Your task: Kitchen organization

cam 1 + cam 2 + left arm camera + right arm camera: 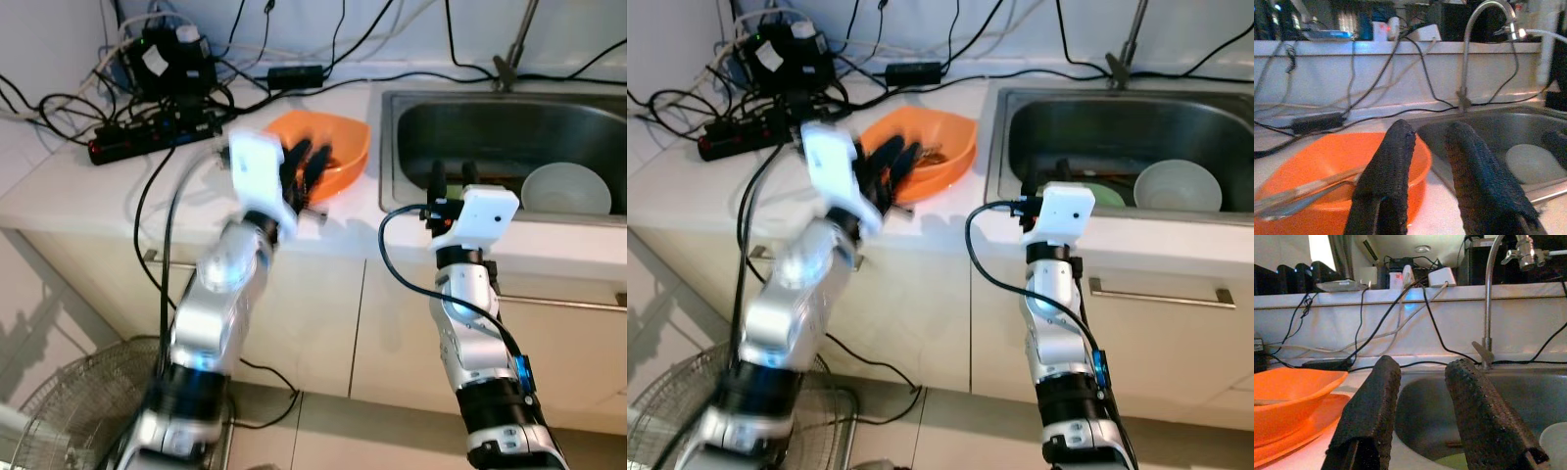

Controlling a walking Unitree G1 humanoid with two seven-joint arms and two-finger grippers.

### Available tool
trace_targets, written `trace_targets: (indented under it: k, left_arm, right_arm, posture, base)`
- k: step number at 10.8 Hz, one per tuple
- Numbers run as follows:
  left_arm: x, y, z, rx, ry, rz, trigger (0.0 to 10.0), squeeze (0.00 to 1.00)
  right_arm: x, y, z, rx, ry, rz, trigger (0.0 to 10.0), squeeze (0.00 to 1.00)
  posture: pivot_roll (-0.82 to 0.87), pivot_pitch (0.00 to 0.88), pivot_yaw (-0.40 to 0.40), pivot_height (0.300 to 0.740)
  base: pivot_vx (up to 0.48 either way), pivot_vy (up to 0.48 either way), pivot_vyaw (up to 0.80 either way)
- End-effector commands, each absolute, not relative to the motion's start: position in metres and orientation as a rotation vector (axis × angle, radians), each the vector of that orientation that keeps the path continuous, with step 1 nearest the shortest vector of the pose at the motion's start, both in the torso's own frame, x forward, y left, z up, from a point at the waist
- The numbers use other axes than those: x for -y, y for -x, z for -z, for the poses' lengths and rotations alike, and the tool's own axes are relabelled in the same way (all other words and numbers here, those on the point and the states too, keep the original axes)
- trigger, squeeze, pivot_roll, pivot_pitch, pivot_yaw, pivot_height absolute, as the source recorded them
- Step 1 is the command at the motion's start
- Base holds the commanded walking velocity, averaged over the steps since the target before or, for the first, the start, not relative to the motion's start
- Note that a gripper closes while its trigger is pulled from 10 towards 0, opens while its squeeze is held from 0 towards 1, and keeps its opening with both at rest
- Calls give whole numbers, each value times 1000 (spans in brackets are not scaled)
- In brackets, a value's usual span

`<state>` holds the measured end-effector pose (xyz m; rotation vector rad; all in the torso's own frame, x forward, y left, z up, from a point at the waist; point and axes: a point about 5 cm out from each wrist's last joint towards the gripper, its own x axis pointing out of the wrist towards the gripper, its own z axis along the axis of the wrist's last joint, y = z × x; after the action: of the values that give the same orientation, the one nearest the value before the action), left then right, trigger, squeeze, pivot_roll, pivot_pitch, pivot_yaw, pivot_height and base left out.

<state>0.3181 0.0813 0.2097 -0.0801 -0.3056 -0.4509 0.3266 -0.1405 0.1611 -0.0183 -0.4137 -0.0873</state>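
White countertop runs along the wall with a steel sink set into its right half, and on the counter just beside the sink's left rim sits an orange bowl, resting on what looks like an orange plate in the right wrist view. Inside the bowl lie utensils, clearest in the left wrist view: long, thin handles propped on the bowl's rim, their long axis running crosswise to the left gripper's fingers; which end is the head is too blurred to say. The left gripper hangs at the bowl's near rim, its two black fingers apart with nothing between them, pointing over the rim toward the back wall. The bowl lies straight ahead of and just below that claw, so the left arm is clearly the nearer one; a reach for the utensils would probably call for a dip to the bowl's rim. The right gripper stands at the sink's front edge, fingers likewise spread and empty, aimed over the basin toward the back wall. A pale bowl rests in the sink toward its right side, and the tap rises at the back rim. Cables and a black power strip clutter the counter's far left corner. A fan stands on the floor below.
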Motion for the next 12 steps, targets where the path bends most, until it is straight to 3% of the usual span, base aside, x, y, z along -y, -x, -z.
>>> trace_targets:
  k: [1, 4, 6, 10, 11, 12]
  left_arm:
    - [-86, -314, -212, 349, 67, 409, 10000, 1000]
    - [-98, -304, -197, 380, 39, 296, 10000, 1000]
    - [-91, -291, -172, 303, -14, 400, 10000, 1000]
    - [-101, -291, -159, 277, -56, 346, 10000, 1000]
    - [-100, -295, -159, 281, -52, 328, 10000, 0]
    - [-99, -299, -160, 285, -49, 318, 10000, 0]
  right_arm:
    - [138, -328, -164, 425, 21, 77, 10000, 0]
    - [136, -328, -163, 424, 19, 70, 10000, 0]
    - [135, -328, -162, 419, 19, 65, 10000, 0]
    - [133, -327, -161, 416, 15, 62, 10000, 0]
    - [133, -327, -161, 417, 14, 61, 10000, 0]
    - [133, -328, -162, 418, 14, 62, 10000, 0]
  posture:
    - [86, 0, 69, 740]
    - [93, 0, 64, 740]
    - [92, 0, 65, 740]
    - [96, 0, 69, 740]
    - [94, 0, 67, 740]
    - [94, 0, 65, 740]
  base:
    - [0, 0, 0]
    - [0, 0, 0]
    - [0, 0, 0]
    - [0, 0, 0]
    - [0, 0, 0]
    - [0, 0, 0]
